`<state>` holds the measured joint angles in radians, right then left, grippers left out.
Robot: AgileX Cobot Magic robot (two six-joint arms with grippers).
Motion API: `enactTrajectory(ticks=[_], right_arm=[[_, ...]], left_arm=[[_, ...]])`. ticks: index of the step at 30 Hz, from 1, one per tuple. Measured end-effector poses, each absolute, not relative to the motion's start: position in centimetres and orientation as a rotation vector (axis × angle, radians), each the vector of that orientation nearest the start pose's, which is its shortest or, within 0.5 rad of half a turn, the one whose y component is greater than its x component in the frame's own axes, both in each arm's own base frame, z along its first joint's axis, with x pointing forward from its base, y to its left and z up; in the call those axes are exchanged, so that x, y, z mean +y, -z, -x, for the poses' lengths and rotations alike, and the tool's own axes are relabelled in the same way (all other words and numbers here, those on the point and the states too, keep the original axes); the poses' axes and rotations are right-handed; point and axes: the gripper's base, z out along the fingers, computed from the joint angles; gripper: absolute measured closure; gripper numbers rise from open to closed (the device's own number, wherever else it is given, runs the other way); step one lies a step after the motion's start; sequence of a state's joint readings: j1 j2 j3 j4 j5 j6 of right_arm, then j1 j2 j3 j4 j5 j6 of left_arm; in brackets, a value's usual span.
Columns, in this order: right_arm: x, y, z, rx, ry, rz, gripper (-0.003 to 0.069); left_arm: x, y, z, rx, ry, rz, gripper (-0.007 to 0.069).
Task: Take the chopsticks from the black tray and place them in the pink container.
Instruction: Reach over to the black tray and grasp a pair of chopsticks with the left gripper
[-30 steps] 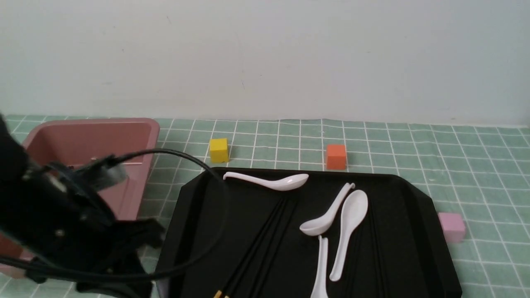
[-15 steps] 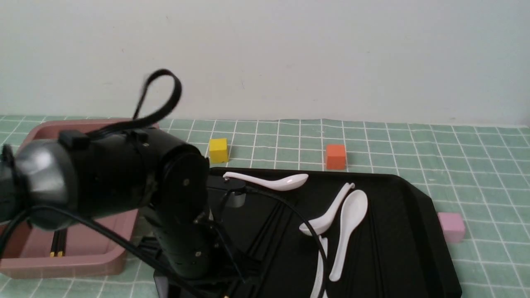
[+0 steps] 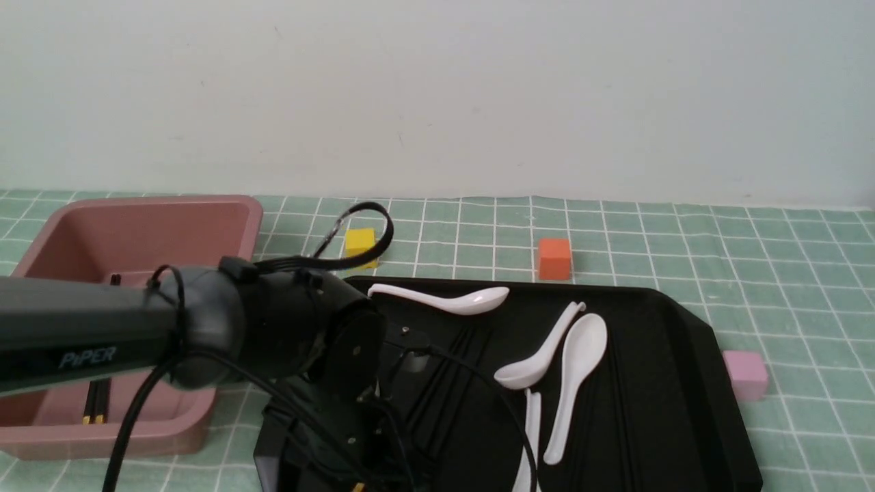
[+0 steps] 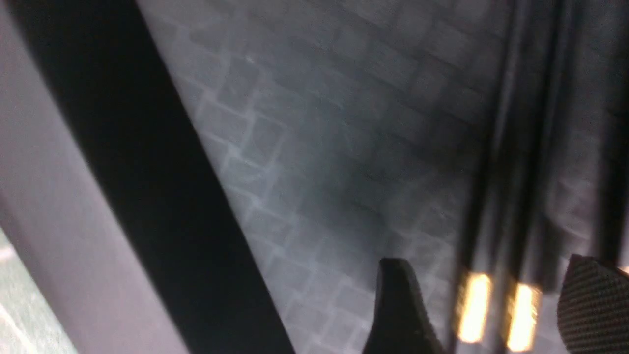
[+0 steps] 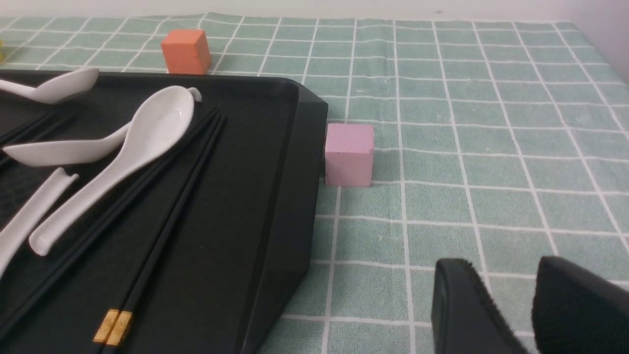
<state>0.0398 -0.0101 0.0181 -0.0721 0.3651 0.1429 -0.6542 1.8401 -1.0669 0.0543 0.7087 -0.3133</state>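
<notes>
The black tray lies in front of me. A pair of black chopsticks lies in its left half, gold tips toward the near edge. In the left wrist view my left gripper is open low over the tray. Its fingers stand on either side of the two gold tips without closing on them. A second pair of chopsticks lies in the tray's right half. The pink container at the left holds a pair of chopsticks. My right gripper is open over the cloth, right of the tray.
Several white spoons lie in the tray's middle and back. A yellow cube and an orange cube stand behind the tray. A pale pink cube sits against its right rim. My left arm spans the container and tray corner.
My left arm has swung from over the pink container to the tray's near left part and come down over the chopsticks' gold tips. A pair in the container now shows.
</notes>
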Motion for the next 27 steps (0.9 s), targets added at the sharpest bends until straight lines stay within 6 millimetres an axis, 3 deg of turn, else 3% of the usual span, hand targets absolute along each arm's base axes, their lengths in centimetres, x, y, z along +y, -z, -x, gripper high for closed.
enactTrajectory(ticks=[20,27], right_arm=[[0.0,-17.5,-5.3,1.855,-0.056,-0.051,0.0419],[0.0,-17.5,-5.3,1.855,-0.056,-0.051,0.0419]], left_arm=[[-20.7,-14.1,-27.4,2.94,0.069,-0.551,0.0319],[-20.9,-14.1,-27.4,2.951,0.09,-0.528,0.0474]])
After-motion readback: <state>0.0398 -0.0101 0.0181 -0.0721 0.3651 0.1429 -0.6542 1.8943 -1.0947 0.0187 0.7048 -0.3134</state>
